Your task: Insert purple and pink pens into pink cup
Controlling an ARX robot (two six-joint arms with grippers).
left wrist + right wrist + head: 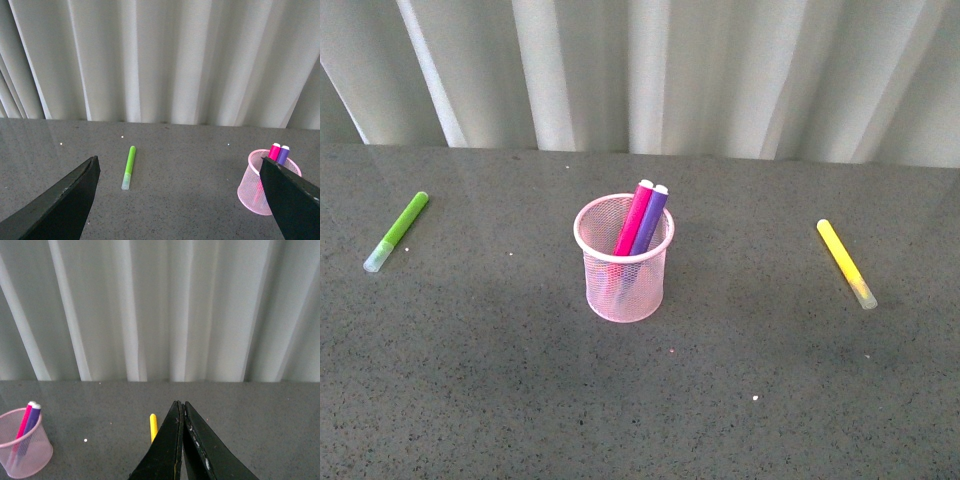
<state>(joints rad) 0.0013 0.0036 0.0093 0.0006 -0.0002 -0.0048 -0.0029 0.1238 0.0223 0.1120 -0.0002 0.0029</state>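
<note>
Since both pens already lean inside it, the pink cup point(623, 262) on the grey counter point(740, 400) looks finished with. Clear of it, the left gripper point(177, 200) hangs spread wide and empty, the right gripper point(181, 440) pinched together on nothing. Pink pen point(634, 217) and purple pen point(650, 220) stand touching.

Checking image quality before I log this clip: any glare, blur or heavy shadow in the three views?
Front view: even light, sharp, pink cup casts only a soft shadow. Left wrist view: the left gripper shows as black silhouettes, tabletop clear. Right wrist view: table faintly reflects the curtain, no blur.
</note>
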